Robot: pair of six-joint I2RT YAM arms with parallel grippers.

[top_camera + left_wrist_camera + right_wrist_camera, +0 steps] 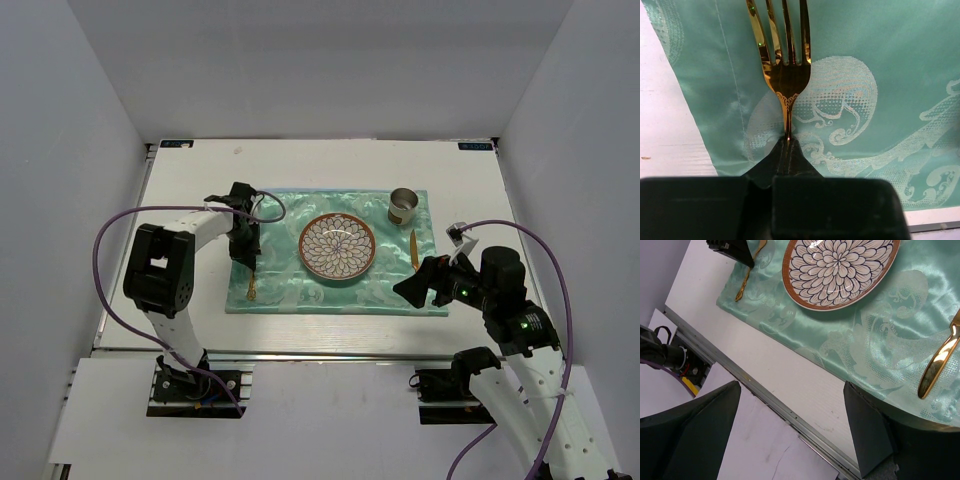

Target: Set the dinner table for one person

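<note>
L arm (pixel 165 275) & R arm (pixel 545 410) white w/ blk joints, purple cables (pixel 100 262), green LEDs (pixel 519 326) on R

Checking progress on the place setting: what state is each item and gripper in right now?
fork: clamped in left gripper, over cloth.
left gripper: shut on fork.
right gripper: open, empty.
plate: on cloth, empty.
cup: upright on cloth.
gold utensil: lying right of plate.

The left arm (pixel 165 270) rises from its base, folds at the elbow and reaches inward. The left tool (pixel 247 262) points down, its fingers (pixel 782 160) pressed together on the handle of a gold fork (pixel 785 65). The right arm (pixel 515 320) leans forward. The right tool (pixel 408 289) aims left and low, jaws spread wide and empty.
</note>
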